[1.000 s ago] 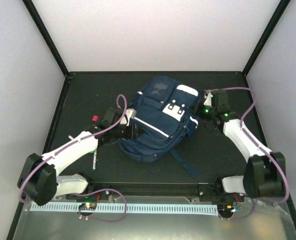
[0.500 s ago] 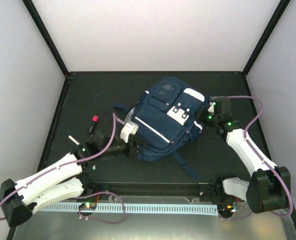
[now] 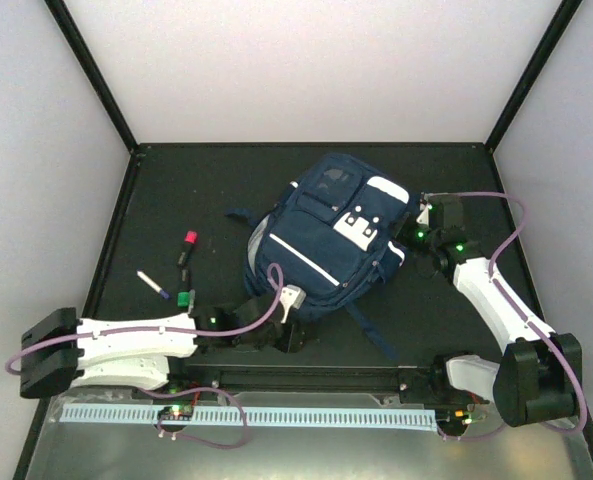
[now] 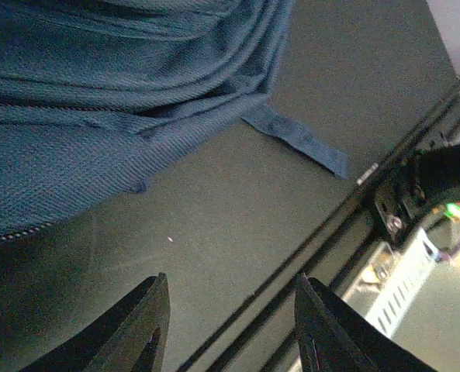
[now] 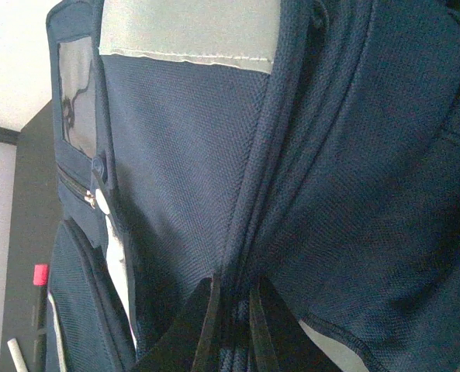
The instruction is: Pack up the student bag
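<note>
While its fingers hang over bare mat, left gripper [image 4: 231, 287]: jaws parted with nothing between them. It sits low at the bottom centre of the overhead view, just beside the near edge of the student bag [image 3: 326, 250].
Around the left gripper: the dark table mat [image 4: 214, 225] lies under the fingers. Folds of navy fabric fill the upper left of the wrist view. A loose strap end [image 4: 299, 141] lies flat on the mat, right of centre.
Near rail [image 4: 323, 225]: a black bar crossing the lower right of the left wrist view on a diagonal.
Right gripper [image 5: 233, 294]: fingers drawn almost together, pinching a seam fold of the student bag at the bottom centre of its wrist view.
Student bag: it lies on the mat in the middle of the overhead view. Its white buckle patch [image 3: 356, 226] faces up, and the right gripper meets its right side.
Left of the bag, overhead view: a red-capped marker [image 3: 188, 243] lies uppermost. A white pen [image 3: 152, 284] and a green-capped marker [image 3: 186, 298] lie below it, and none of them touches the bag.
</note>
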Robot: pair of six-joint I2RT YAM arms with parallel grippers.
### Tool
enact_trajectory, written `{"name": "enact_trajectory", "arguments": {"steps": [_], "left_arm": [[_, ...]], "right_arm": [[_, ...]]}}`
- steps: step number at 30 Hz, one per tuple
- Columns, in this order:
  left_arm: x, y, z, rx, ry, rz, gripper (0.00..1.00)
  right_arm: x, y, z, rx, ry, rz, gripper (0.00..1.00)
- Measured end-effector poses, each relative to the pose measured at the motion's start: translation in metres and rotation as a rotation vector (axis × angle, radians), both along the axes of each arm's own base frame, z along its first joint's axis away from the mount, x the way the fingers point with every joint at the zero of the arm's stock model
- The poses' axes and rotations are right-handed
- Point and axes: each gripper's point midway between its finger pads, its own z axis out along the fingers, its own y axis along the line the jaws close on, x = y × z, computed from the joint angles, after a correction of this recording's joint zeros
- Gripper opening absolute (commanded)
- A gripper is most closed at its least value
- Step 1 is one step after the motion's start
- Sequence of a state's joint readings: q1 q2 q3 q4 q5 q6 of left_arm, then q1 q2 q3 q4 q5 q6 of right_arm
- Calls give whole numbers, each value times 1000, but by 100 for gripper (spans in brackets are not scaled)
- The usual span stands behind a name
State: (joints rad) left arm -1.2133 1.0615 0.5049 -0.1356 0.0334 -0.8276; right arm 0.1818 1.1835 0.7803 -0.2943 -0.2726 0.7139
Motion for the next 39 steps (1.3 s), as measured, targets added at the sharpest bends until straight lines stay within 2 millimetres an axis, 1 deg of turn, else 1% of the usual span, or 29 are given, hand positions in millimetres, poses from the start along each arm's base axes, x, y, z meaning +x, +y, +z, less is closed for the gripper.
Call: {"name": "enact_trajectory", "arguments": {"steps": [5,7,10,13,15,19,23,27,30,31,32,35,39], "left_arm": [[8,-4,-12,21,-4,113,47],[13,-4,-20,42,-9,151,48],[19,-3,-35,98,-12,188,51],[25,-6,-43,140,-22,223,51],[31,-9,-44,170,-27,259,48],[43,-17,-41,199,-52,318,44],[50,-17,-43,237,-70,363,30],[57,-17,-50,317,-65,424,23],[58,-13,-54,371,-65,462,12],[59,-10,-55,379,-65,471,6],[58,-7,-56,390,-70,480,2],[59,-1,-55,405,-89,482,2],[58,3,-43,400,-125,442,1]], "right_arm": [[0,0,0,1,0,-1,2],[0,0,0,2,1,0,2],[0,0,0,3,0,1,3],[0,1,1,5,0,3,3],[0,1,1,6,0,5,3],[0,2,1,11,0,9,3],[0,3,1,14,-1,12,3],[-1,3,2,16,0,14,3],[-1,3,2,17,0,15,3],[-1,3,2,17,-1,15,3],[-1,3,2,17,0,15,3],[-1,4,2,17,1,18,3],[1,0,4,10,2,14,3]]}}
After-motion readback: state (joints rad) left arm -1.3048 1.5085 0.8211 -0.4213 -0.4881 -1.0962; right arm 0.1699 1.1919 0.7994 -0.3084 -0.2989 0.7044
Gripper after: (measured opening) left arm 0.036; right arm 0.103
